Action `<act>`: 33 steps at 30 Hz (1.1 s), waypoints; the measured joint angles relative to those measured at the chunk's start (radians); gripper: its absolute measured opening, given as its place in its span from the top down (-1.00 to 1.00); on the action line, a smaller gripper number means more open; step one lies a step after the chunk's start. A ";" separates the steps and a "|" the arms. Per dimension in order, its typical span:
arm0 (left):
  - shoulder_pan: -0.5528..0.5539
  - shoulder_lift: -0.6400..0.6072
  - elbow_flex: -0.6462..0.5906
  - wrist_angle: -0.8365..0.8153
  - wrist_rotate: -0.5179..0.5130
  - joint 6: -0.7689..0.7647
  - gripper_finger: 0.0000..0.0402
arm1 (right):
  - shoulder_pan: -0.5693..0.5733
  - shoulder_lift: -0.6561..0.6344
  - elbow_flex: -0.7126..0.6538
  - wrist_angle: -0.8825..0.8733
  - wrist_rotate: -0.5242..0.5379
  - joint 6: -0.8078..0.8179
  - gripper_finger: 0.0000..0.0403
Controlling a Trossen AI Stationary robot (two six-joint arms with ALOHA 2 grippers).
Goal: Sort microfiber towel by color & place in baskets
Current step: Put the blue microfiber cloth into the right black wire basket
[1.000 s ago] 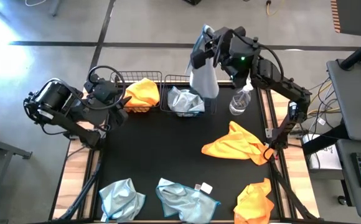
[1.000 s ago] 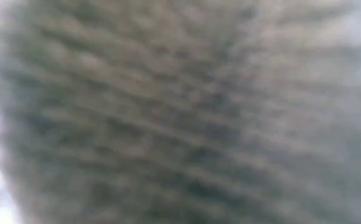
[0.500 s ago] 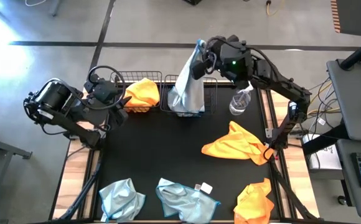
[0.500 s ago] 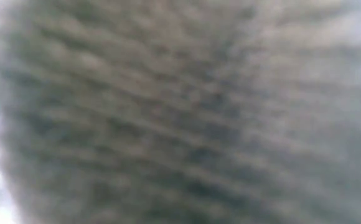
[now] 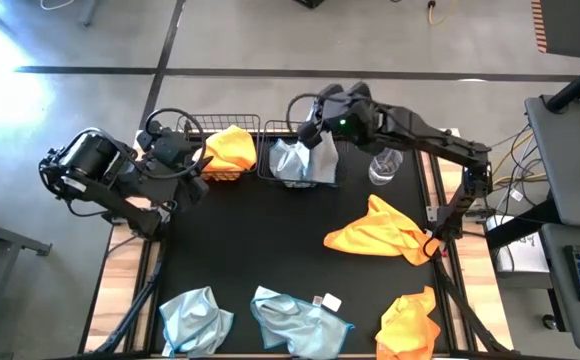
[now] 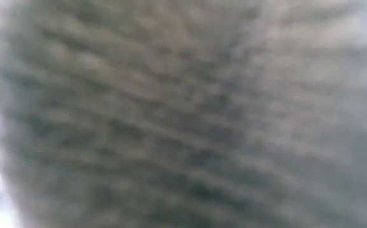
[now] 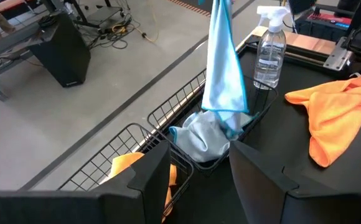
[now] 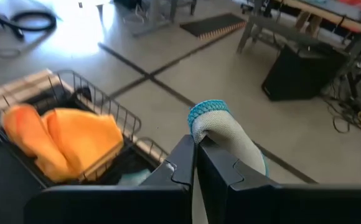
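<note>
My right gripper [image 5: 313, 128] hovers over the right black wire basket [image 5: 265, 172], shut on a pale blue-grey towel [image 7: 223, 68]. That basket holds another blue-grey towel [image 7: 199, 138]. The left basket [image 5: 210, 122] holds an orange towel [image 5: 230, 148]. My left gripper [image 7: 199, 163] waits open at the table's left, beside the left basket. Two orange towels [image 5: 380, 230] [image 5: 410, 325] and two blue-grey ones [image 5: 195, 318] [image 5: 300, 320] lie crumpled on the black mat. A blurred grey surface fills the low view. My right gripper pinches the blue-grey towel between its two fingers at a bunched part with a blue hem [image 8: 208, 118], which sticks out past the fingertips. It comes from above, slanting from the table's right. The towel hangs slack below, and its lower end [image 7: 230, 121] rests on the towel in the right basket.
A clear spray bottle [image 5: 385, 162] stands just right of the right basket. A small white tag [image 5: 328, 301] lies near the front blue-grey towel. The middle of the black mat [image 5: 250, 240] is bare. Both baskets sit at the far edge.
My right gripper has come down and toward the table's left, over the right basket. The blue-grey towel has stayed in its hold and gone from hanging clear to resting its lower end in the basket.
</note>
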 joint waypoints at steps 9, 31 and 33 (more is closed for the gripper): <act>0.000 0.000 0.000 0.000 0.000 -0.002 0.25 | 0.005 0.000 -0.172 0.048 -0.061 0.090 0.96; 0.000 0.000 0.000 0.000 0.001 -0.002 0.25 | 0.004 0.000 -0.374 0.180 -0.183 0.107 0.96; 0.000 0.000 0.000 0.000 0.000 -0.002 0.25 | 0.004 0.000 -0.374 0.181 -0.183 0.115 0.96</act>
